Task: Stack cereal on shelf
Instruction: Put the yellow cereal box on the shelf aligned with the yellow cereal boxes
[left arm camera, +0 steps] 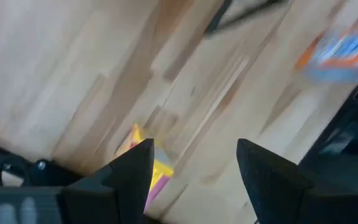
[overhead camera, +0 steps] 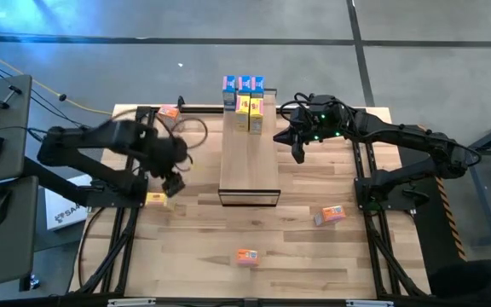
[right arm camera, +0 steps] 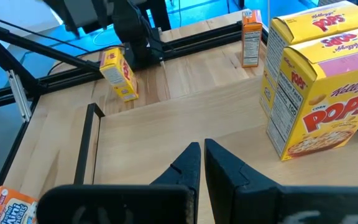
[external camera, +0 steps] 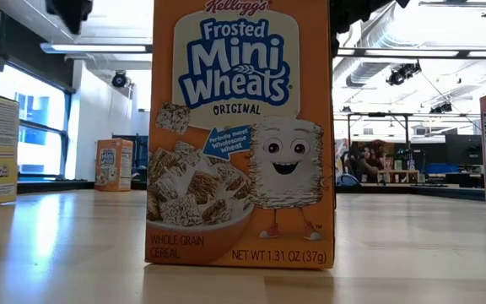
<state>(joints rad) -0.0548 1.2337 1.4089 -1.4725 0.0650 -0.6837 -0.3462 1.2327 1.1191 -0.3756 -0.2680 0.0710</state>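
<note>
Nearest the front edge of the table (overhead camera: 186, 264) we see an orange-red cereal box (overhead camera: 246, 257) lying on the planks; in the low view what appears to be this box stands close to the lens, its Frosted Mini Wheats front filling the picture (external camera: 240, 135). A little farther in and toward the right, a second orange-red box (overhead camera: 331, 215) lies at a tilt, apart from everything else.

On the left side we find the left gripper (overhead camera: 174, 183) high over the planks with its fingers (left arm camera: 132, 171) spread apart and holding nothing. A small yellow box (overhead camera: 155, 199) lies below it, and the left wrist view shows that box (left arm camera: 149, 167) partly hidden behind one finger; they do not touch.

In the middle sits the shelf (overhead camera: 250, 166), long and narrow, its dark frame at the near end. Its near part is bare. At its far end we see two yellow boxes (overhead camera: 249, 113), and three blue boxes (overhead camera: 243, 84) just behind them.

The right gripper (overhead camera: 297, 153) hovers beside the shelf's right edge with its fingers (right arm camera: 188, 165) pressed together, empty. Another orange-red box (overhead camera: 169, 111) rests near the far left corner.
</note>
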